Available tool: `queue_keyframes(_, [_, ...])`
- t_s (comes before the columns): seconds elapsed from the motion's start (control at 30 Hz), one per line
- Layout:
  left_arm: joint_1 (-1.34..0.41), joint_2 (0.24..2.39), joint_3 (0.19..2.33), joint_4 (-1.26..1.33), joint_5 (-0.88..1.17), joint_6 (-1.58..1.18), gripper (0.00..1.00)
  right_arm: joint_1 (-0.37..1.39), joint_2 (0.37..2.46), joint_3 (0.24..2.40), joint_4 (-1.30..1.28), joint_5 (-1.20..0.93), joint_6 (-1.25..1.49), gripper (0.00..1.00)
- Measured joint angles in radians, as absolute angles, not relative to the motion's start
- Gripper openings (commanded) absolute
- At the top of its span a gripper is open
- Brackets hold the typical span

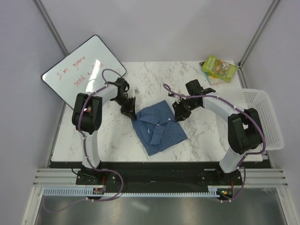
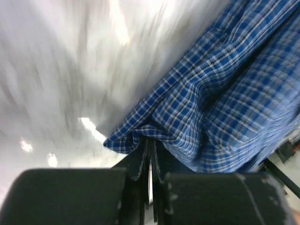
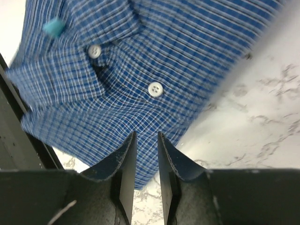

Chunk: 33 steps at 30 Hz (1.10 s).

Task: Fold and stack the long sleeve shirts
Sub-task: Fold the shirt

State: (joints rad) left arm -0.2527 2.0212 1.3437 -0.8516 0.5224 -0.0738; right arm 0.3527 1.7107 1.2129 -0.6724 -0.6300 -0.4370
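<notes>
Since the coming move is judged to turn on where the cloth sits between the arms, it should be noted that the long sleeve shirt (image 1: 161,129) is laid as a folded rectangle at the middle of the marble desk (image 1: 105,138). Its long axis runs from the far side towards the arm bases, skewed a little to the right. The left claw (image 1: 129,111) is set at the shirt's far-left corner, and the right claw (image 1: 179,112) just beside its far-right edge, so each arm is about equally near. The left claw is seen in its wrist view to be clenched, with a bunched corner of the checked cloth pinched between its tips. This cannot be made out from above. In the right wrist view the jaws are shown narrowly parted over the shirt's edge, and no cloth is seen gripped between them. Two white buttons (image 3: 155,88) and the collar (image 3: 61,89) are also revealed there, though hardly resolved from above. Only one shirt is seen, so the stacking is judged not yet begun.
</notes>
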Motion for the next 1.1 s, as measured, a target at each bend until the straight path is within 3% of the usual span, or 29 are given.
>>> queue_keyframes(0.03, [-0.257, 2.069, 1.436, -0.857, 0.528, -0.074, 0.11, 0.353, 1.711, 1.2, -0.672, -0.63, -0.441, 0.32])
queue_keyframes(0.13, [-0.289, 2.185, 1.697, -0.862, 0.523, -0.031, 0.52, 0.355, 1.71, 1.146, -0.663, -0.63, -0.45, 0.32])
queue_keyframes(0.2, [-0.325, 2.255, 1.884, -0.846, 0.524, 0.004, 0.59, 0.363, 1.71, 1.105, -0.653, -0.629, -0.449, 0.32])
queue_keyframes(0.3, [-0.353, 2.267, 2.001, -0.826, 0.552, 0.015, 0.65, 0.402, 1.71, 1.058, -0.622, -0.623, -0.426, 0.32])
queue_keyframes(0.4, [-0.336, 2.22, 1.984, -0.793, 0.6, 0.004, 0.69, 0.455, 1.71, 1.026, -0.553, -0.623, -0.383, 0.32])
queue_keyframes(0.47, [-0.286, 2.137, 1.862, -0.747, 0.635, -0.02, 0.72, 0.497, 1.712, 1.003, -0.495, -0.623, -0.343, 0.32])
queue_keyframes(0.67, [-0.121, 1.931, 1.548, -0.728, 0.686, -0.072, 0.7, 0.652, 1.757, 0.96, -0.305, -0.639, -0.162, 0.35])
queue_keyframes(0.87, [-0.12, 1.903, 1.364, -0.787, 0.716, -0.06, 0.68, 0.773, 1.789, 1.058, -0.248, -0.707, -0.032, 0.42])
queue_keyframes(0.97, [-0.133, 1.904, 1.328, -0.812, 0.748, -0.059, 0.67, 0.719, 1.789, 1.211, -0.289, -0.772, -0.035, 0.43])
queue_keyframes(1.1, [-0.142, 1.91, 1.285, -0.804, 0.791, -0.059, 0.66, 0.511, 1.796, 1.429, -0.393, -0.783, -0.151, 0.45])
